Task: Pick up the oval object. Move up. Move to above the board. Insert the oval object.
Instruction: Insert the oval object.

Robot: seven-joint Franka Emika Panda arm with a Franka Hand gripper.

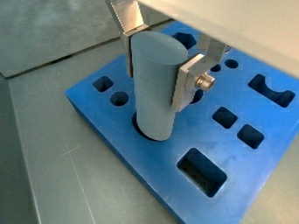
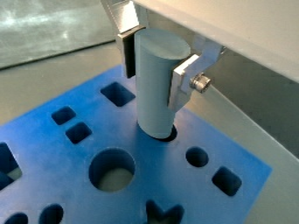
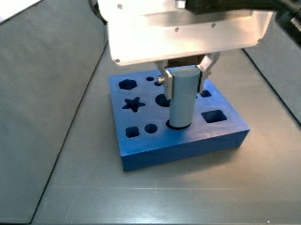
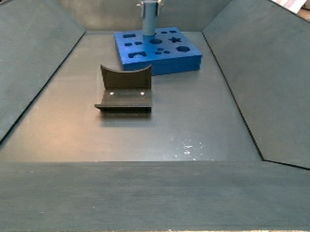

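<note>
The oval object (image 1: 156,83) is a pale grey-blue upright peg. It is held with its lower end just above a hole of the bright blue board (image 1: 135,157), as both wrist views show (image 2: 158,83). It also shows in a side view (image 3: 181,98), held upright just above the board (image 3: 177,141). My gripper (image 1: 159,61) holds the peg near its top, with a silver finger (image 1: 187,80) flat on each side. In the far side view the peg (image 4: 149,18) is held over the board (image 4: 164,53).
The dark fixture (image 4: 123,89) stands on the grey floor in front of the board. The board's top has several shaped holes, among them a star (image 3: 135,104) and a square (image 3: 214,115). Sloped grey walls (image 4: 49,82) enclose the floor.
</note>
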